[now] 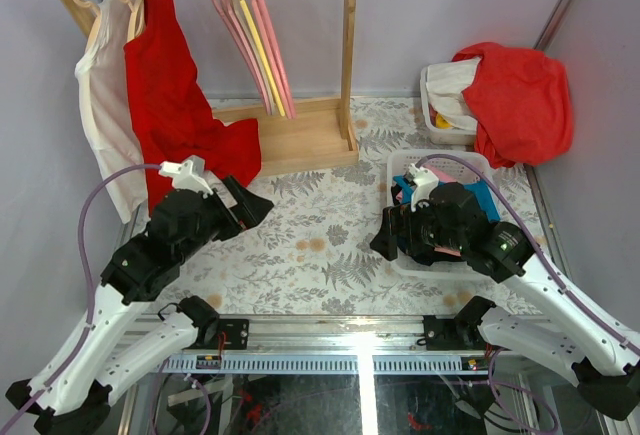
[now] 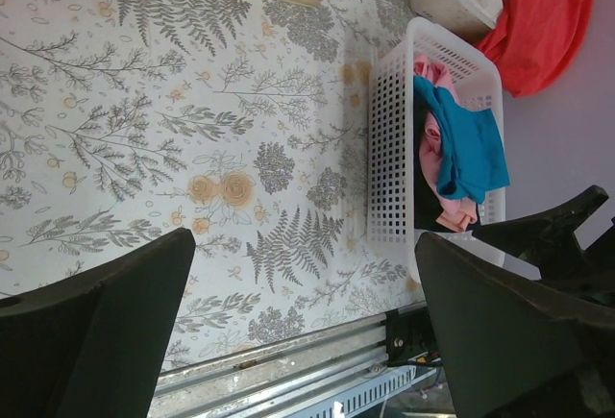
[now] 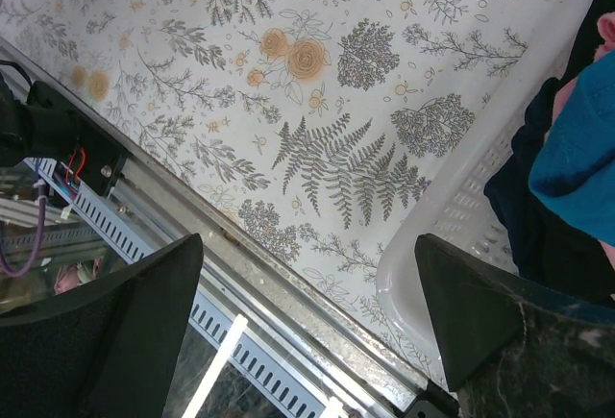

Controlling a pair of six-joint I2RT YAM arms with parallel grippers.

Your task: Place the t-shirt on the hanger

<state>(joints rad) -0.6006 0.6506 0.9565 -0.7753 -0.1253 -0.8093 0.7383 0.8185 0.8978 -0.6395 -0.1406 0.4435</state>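
Counter (image 1: 320,245), fern-print cloth on it, wood rack (image 1: 348,55) at the back left. T-shirt (image 1: 165,95) hangs at the rack's left end, just beside a white tee (image 1: 100,105). Its long axis runs top to bottom and the lower part spills onto the rack base. Its shoulders sit on the hanger (image 1: 133,10), hook over the rail, so the task looks about done, though I can't tell if both shoulders sit square. Basket (image 1: 440,255) of blue/pink clothes is at the right, and pink hangers (image 1: 255,35) are mid-rail.

Left gripper (image 1: 248,203): jaws wide, nothing between them, counter and basket in the wrist view. Right gripper (image 1: 385,237): also wide, empty, over the counter at the basket's near-left edge.

Key relation: the t-shirt is up and to the left of the left gripper, near it, hem end closest. Right arm is well apart, across the counter. Any tidy-up of the drape falls to the left arm, I'd say, reaching back-left toward the hem or collar.
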